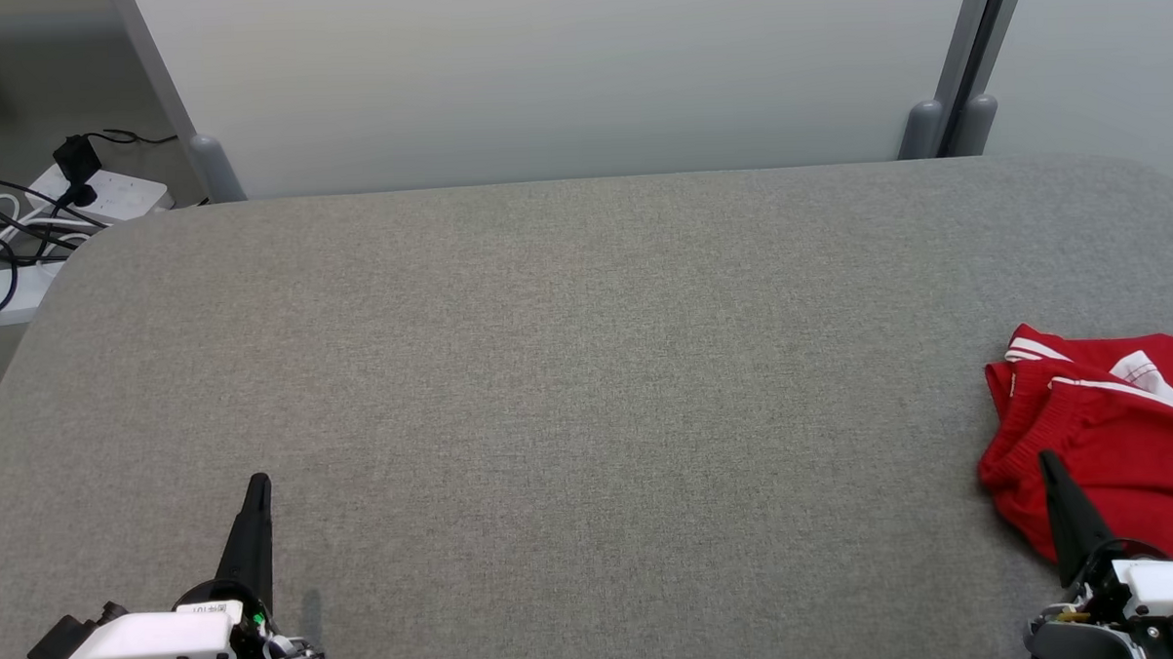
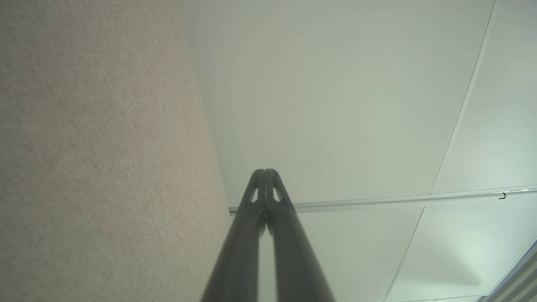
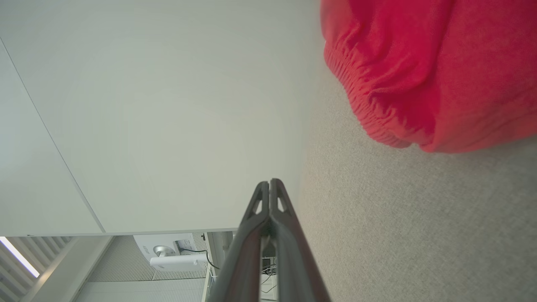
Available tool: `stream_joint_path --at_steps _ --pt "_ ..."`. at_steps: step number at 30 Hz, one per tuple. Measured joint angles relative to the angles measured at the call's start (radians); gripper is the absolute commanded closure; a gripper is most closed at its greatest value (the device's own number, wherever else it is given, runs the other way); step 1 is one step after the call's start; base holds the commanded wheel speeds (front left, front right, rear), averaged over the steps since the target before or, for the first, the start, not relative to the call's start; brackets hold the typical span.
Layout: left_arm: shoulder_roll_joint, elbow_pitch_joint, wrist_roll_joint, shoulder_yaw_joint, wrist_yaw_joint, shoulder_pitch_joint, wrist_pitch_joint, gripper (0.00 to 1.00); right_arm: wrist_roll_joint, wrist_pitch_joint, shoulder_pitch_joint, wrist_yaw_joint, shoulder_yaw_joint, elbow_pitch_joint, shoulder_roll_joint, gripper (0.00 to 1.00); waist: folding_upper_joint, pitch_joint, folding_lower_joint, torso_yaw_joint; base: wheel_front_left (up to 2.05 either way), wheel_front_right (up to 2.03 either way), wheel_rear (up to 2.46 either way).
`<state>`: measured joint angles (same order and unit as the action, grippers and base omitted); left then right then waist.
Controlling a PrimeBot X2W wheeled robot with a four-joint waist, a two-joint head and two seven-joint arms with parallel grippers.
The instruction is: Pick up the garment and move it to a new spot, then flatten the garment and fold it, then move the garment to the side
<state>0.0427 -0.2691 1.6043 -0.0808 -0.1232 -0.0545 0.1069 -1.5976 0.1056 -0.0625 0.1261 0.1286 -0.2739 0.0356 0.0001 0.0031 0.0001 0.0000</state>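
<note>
Gripping nothing, shut: L pincer [image 1: 258, 481], R pincer [image 1: 1047, 459] nr garment [image 1: 1132, 442]

The table [image 1: 588, 368] wore a matt grey cloth cover with a fine, slightly rough weave. The red shorts [image 1: 1127, 447] were soft cloth, gathered and ribbed at the waistband. The left gripper [image 1: 258, 482] and right gripper [image 1: 1046, 460] looked like dark, smooth, matt plastic. The wall panels [image 1: 558, 77] were smooth and pale.

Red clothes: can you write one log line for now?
item: red white-striped cloth garment, bunched, right edge of grey felt table | left gripper: shut, empty | right gripper: shut, empty
</note>
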Motion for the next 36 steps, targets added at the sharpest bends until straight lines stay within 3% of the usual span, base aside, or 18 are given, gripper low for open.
stream_joint_path --at_steps 36 --pt "0.0 0.0 0.0 0.0 0.0 0.0 0.0 1.0 0.0 0.0 0.0 0.0 0.0 0.0 0.0 1.0 -0.0001 0.0 0.0 0.0 0.0 0.0 0.0"
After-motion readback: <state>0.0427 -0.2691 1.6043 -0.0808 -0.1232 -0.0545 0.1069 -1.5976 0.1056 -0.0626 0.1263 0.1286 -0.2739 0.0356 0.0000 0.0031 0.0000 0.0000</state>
